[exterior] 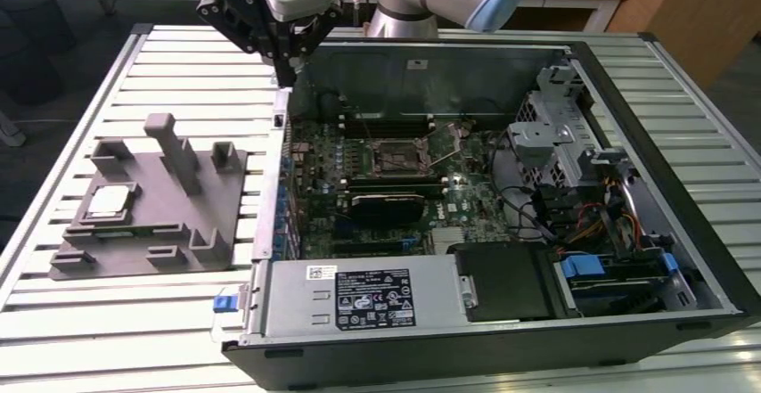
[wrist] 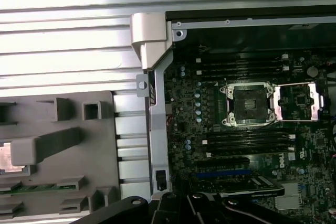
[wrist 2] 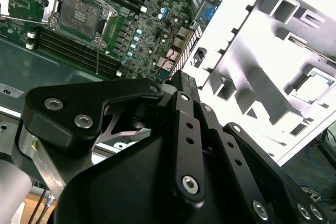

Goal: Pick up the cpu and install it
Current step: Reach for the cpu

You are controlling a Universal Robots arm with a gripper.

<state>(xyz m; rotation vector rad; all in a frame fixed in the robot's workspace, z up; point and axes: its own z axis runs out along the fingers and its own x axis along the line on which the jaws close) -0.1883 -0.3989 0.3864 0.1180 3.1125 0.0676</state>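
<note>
While the small, flat, square cpu point(exterior: 110, 201), silvery-white on top, is lying in a shallow seat of the grey moulded plastic fixture point(exterior: 178, 233) at the exterior view's left, nothing is being gripped by the black claw point(exterior: 287, 76). The claw is being held in the upper left of the exterior view, over the back corner of the open black computer case point(exterior: 476, 353). Its tips are drawn narrow, almost to a point, and are carrying nothing. It is well apart from the cpu, with the fixture's upright posts standing between them. The fixture is being carried by the slatted metal worktop point(exterior: 178, 72), just beside the case. Inside the case, the square metal-framed socket point(exterior: 398, 152) is sitting with its frame swung open and its seat vacant, so the cpu is being judged as not yet picked up or installed.

The cpu is being judged light, thin and stiff, yet fragile. Its smooth metal top is likely slippery, and its underside is best left untouched. Hold is best taken on two opposite edges, gently, with the chip kept level.
</note>
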